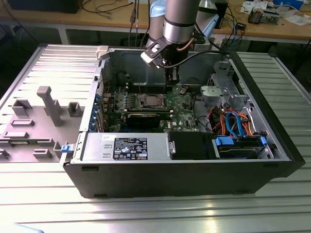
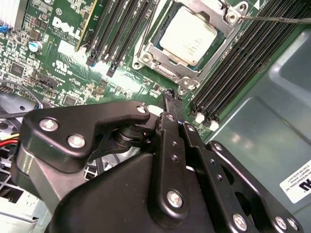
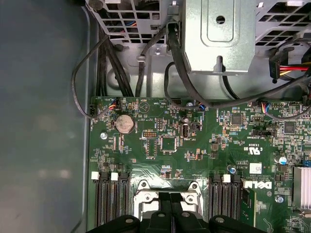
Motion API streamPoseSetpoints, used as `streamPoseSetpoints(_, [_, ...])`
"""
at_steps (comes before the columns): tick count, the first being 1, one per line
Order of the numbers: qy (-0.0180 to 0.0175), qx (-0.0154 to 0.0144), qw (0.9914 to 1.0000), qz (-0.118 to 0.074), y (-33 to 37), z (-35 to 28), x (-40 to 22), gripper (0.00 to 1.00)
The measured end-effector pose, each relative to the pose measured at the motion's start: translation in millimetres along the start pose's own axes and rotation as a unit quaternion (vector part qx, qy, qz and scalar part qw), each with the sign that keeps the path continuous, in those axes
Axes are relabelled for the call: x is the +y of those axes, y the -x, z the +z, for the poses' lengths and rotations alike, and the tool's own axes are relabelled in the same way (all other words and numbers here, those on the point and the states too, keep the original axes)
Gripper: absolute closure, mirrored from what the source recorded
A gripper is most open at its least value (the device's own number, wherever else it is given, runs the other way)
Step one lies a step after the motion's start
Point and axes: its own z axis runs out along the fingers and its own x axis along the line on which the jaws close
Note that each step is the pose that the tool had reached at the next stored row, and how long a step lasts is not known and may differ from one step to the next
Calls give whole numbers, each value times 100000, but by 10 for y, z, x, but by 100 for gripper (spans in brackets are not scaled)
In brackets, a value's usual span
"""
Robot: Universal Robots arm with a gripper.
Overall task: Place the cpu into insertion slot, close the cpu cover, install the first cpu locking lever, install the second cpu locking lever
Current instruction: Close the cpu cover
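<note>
— Starting at the near edge, what lies in front?
— The ribbed metal table (image 1: 146,213), and on it the open computer case (image 1: 170,182), lying on its side. Just inside its front wall sit the power supply (image 1: 124,147) with a dark label and, towards the exterior view's right, a blue-fronted drive bay (image 1: 240,145) under a bundle of blue and orange cables (image 1: 233,119).

— And behind those?
— The long black graphics card (image 1: 148,118) lies across the green motherboard (image 1: 182,104). Just beyond it is the insertion slot (image 2: 162,30), with the cpu (image 2: 189,34) seated in it, silvery top up. The cpu cover (image 2: 154,52) lies flat around the chip, framing it.

— Any levers?
— A thin metal rod (image 2: 277,19) runs off from one corner of the frame across the memory slots (image 2: 243,58). Whether it is latched I cannot tell.

— Where is the gripper?
— The gripper (image 2: 170,94) hangs over the board beside the socket, to the exterior view's right of the chip and a little farther back. Its tips are near a corner of the frame, apart from the chip. The jaws are pressed together with nothing between them.

— Farther off?
— The grey rear wall (image 1: 131,65) of the case, the arm (image 1: 179,24) rising above it, and a wooden workbench (image 1: 286,26) strewn with cables. Off to the exterior view's left, a grey moulded fixture (image 1: 43,104) rests on the table.
</note>
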Motion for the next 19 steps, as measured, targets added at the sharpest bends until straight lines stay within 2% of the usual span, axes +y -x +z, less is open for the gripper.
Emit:
streamPoseSetpoints(6, [5,11,100000,-3,-5,11,-162,89])
streamPoseSetpoints(9, [-5,8,100000,0,3,26,-211,89])
streamPoseSetpoints(12, [2,10,100000,3,44,42,-247,89])
streamPoseSetpoints(18, [4,16,100000,1,47,105,-482,89])
streamPoseSetpoints(19, [0,11,100000,7,46,113,-506,89])
